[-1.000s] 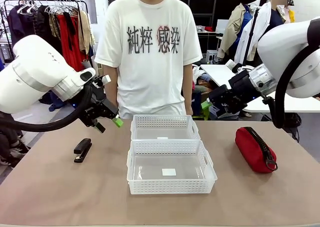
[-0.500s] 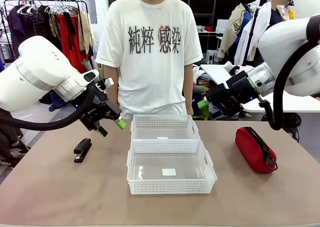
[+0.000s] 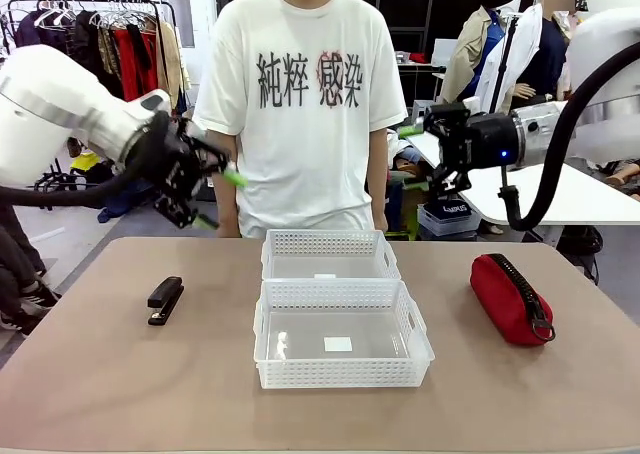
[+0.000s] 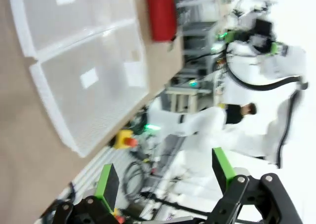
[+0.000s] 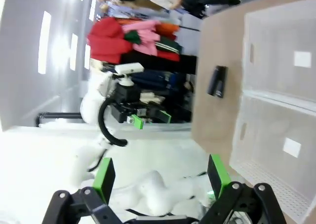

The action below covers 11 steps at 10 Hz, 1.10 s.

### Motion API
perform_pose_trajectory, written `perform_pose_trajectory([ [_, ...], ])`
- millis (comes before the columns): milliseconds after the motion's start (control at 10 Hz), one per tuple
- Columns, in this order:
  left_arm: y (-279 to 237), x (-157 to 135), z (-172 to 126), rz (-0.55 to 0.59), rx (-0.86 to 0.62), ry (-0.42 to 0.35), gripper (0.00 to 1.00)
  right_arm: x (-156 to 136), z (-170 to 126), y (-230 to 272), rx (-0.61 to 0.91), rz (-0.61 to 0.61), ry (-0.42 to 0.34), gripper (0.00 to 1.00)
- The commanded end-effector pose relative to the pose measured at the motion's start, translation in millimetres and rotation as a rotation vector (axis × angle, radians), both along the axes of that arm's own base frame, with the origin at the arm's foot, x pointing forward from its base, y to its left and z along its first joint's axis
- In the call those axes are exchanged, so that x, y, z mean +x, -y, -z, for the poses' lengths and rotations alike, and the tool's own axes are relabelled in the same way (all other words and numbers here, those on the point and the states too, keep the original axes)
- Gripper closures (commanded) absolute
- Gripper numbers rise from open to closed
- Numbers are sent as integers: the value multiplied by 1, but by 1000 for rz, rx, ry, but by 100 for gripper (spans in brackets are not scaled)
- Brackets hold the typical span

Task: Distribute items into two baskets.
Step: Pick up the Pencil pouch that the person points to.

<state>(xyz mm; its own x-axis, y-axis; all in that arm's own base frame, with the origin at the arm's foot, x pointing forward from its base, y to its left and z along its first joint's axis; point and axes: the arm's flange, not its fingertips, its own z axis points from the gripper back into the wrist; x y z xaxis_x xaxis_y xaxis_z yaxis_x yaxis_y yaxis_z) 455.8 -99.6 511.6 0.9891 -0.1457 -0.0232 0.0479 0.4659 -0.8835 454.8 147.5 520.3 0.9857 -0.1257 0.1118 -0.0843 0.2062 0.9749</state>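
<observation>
Two white lattice baskets stand end to end at mid-table: the far basket (image 3: 330, 242) and the near basket (image 3: 340, 372), both empty apart from small labels. A small black stapler (image 3: 165, 299) lies on the left of the table. A red pouch (image 3: 510, 297) lies on the right. My left gripper (image 3: 220, 200) hangs open, high above the table's far left edge. High on the right, my right gripper (image 3: 412, 157) is open too. The left wrist view shows the baskets (image 4: 89, 81) and the pouch (image 4: 161, 14). The right wrist view shows the stapler (image 5: 217, 81) and the baskets (image 5: 276, 145).
A person in a white printed T-shirt (image 3: 300, 104) stands at the far side, right behind the baskets, arms hanging down. Bare brown tabletop (image 3: 120, 384) lies around the baskets on every side. A clothes rack (image 3: 110, 44) stands far back on the left.
Both arms have risen away from the table. The left gripper lifted and tilted back to the left. The right gripper rose and turned level. Nothing on the table moved.
</observation>
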Motion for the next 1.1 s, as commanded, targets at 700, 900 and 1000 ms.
perform_pose_trajectory([
  [700, -25, 15, -33, -159, -467, -12, 0, 52, -33, 40, 134, -89, -43, 0],
  [900, -26, 23, -37, -178, -429, -44, 0, 45, -29, 36, 130, -67, -27, 0],
  [1000, -26, 23, -37, -178, -429, -44, 0, 45, -29, 36, 130, -67, -27, 0],
])
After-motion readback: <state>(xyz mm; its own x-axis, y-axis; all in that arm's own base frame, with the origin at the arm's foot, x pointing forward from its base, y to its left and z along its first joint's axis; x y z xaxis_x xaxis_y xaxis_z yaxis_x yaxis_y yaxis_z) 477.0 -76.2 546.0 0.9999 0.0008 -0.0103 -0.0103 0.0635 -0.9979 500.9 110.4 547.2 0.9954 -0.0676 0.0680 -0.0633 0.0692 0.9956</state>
